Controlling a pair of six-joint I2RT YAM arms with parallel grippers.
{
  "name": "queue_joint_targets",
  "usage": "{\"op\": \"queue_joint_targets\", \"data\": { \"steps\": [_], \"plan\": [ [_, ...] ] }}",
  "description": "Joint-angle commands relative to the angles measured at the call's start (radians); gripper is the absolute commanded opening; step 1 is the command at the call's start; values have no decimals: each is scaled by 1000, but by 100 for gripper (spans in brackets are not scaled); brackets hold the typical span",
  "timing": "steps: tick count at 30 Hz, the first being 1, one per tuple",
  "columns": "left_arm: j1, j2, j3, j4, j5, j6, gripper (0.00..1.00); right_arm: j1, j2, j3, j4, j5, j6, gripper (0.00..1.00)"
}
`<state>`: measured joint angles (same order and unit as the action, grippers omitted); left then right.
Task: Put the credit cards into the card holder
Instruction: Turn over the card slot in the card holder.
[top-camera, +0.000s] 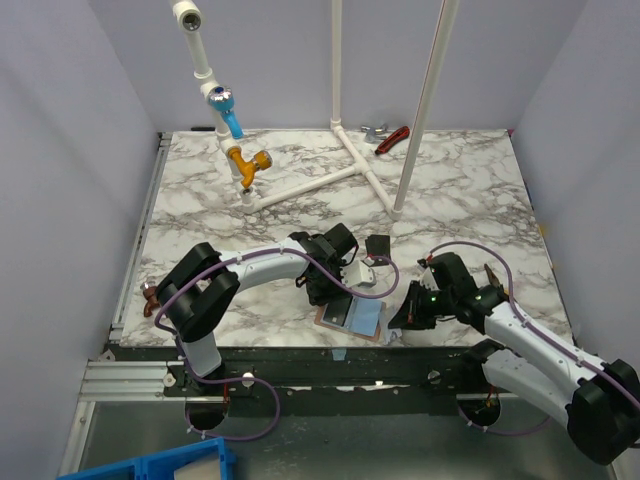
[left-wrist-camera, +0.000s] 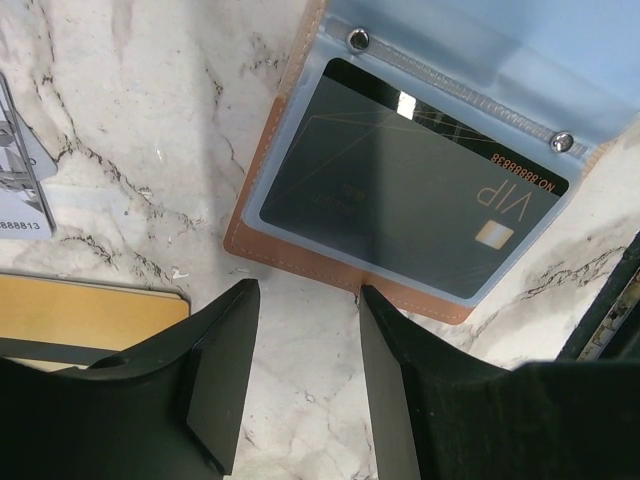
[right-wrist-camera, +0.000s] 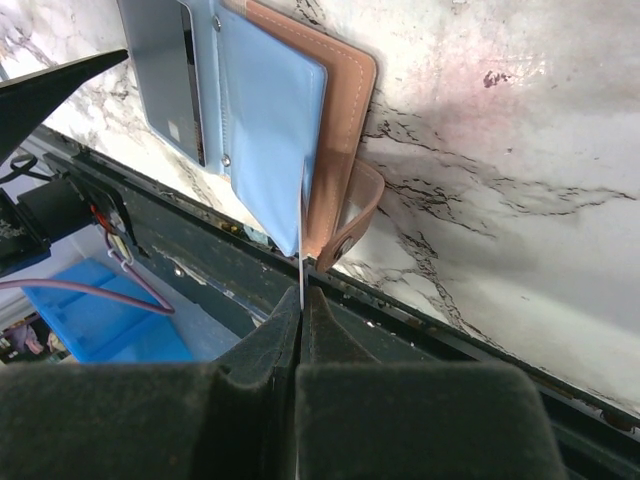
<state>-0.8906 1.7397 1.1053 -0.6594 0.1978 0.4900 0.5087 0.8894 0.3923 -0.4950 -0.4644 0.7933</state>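
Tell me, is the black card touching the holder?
Touching. The left wrist view shows the black card tucked inside the holder, lying flat under its see-through cover.

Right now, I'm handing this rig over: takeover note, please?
Left gripper: open, empty, hovering at the card holder's edge.
Right gripper: shut on a thin sheet at the holder's side; card or sleeve, cannot tell.
Done: one dark VIP card sleeved.
Left: gold card and pale grey card on the marble by the left gripper; apparently a black card farther back.
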Motion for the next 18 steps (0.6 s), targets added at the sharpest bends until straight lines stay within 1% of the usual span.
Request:
{"op": "queue_joint_targets", "data": {
  "steps": [1, 3, 18],
  "plan": [
    [-4, 14, 11, 5, -17, 9, 46, -2, -15, -15, -39, 1, 0, 1],
    [-4, 14, 13, 3, -17, 8, 46, -1, -15, -12, -49, 6, -1, 1],
    [-4, 13, 27, 1, -21, 9, 46, -2, 9, -22, 19, -31, -3, 1]
  ]
}}
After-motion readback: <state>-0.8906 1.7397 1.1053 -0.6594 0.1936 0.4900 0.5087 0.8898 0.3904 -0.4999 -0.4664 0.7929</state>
